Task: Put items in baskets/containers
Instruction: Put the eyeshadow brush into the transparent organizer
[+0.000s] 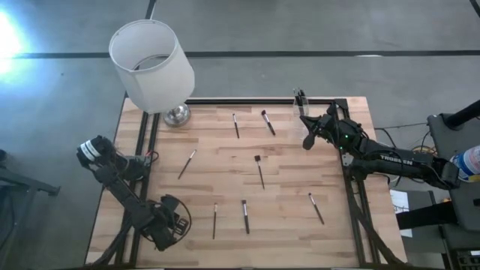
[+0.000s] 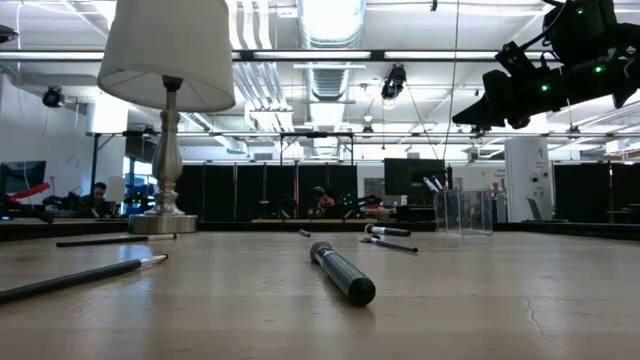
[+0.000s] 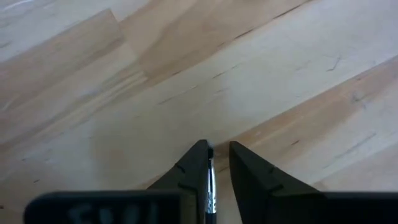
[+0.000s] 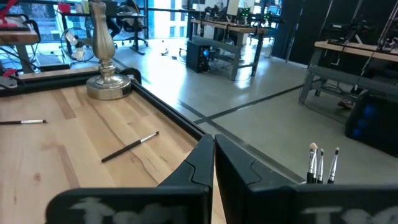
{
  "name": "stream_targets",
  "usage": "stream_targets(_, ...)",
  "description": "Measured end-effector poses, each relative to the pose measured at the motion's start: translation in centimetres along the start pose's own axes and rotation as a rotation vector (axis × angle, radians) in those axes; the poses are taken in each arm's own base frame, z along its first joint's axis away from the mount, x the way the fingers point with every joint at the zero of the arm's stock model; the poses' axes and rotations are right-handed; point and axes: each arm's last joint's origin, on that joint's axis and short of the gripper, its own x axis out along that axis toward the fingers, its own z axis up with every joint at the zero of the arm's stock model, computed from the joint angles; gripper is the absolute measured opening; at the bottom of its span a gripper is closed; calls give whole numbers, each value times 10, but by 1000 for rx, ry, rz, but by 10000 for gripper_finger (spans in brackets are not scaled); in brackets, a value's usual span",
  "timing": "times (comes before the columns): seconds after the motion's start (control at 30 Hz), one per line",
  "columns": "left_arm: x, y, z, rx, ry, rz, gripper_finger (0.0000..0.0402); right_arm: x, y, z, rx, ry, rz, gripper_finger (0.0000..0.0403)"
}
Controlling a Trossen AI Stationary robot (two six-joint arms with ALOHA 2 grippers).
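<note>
While my left gripper (image 3: 217, 163) clamps a brush (image 3: 211, 186) at the near-left corner, I lift straight — then carry to the cup (image 1: 301, 105); right gripper (image 1: 308, 140), shut and empty, must clear it.

- High view looks straight down on the table (image 1: 285, 195).
- Low view looks level across it; both show the lamp (image 1: 150, 67).
- Left wrist view sits close above the tabletop.

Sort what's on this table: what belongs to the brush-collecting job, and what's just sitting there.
Job:
loose brushes on the tabletop
clear cup already holding some brushes
left pincer with a brush between its fingers
right pincer beside the cup

Just there:
lamp at the far left corner
</note>
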Motion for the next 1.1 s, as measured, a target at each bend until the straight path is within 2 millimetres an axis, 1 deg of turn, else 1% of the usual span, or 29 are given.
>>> stream_targets(0.17,0,1,-1,13,6,9,8,0,0,0,0,0,0,8)
stream_targets(0.33,0,1,0,51,-1,7,2,0,0,0,0,0,0,8)
stream_targets(0.47,-2,-1,0,104,-46,-18,1,0,0,0,0,0,0,8)
stream_targets(0.6,-7,-6,8,143,-245,-129,0,0,0,0,-6,-1,0,8)
stream_targets(0.73,-13,-12,15,195,-402,-240,0,0,1,0,-4,0,8,8)
stream_targets(0.87,-17,-26,28,273,-588,-326,0,0,4,0,-7,-3,37,8)
stream_targets(0.97,-14,-37,40,337,-663,-370,0,-1,9,0,-6,-20,73,8)
stream_targets(1.1,-10,-55,61,432,-759,-446,0,-2,18,-2,-5,-47,162,8)
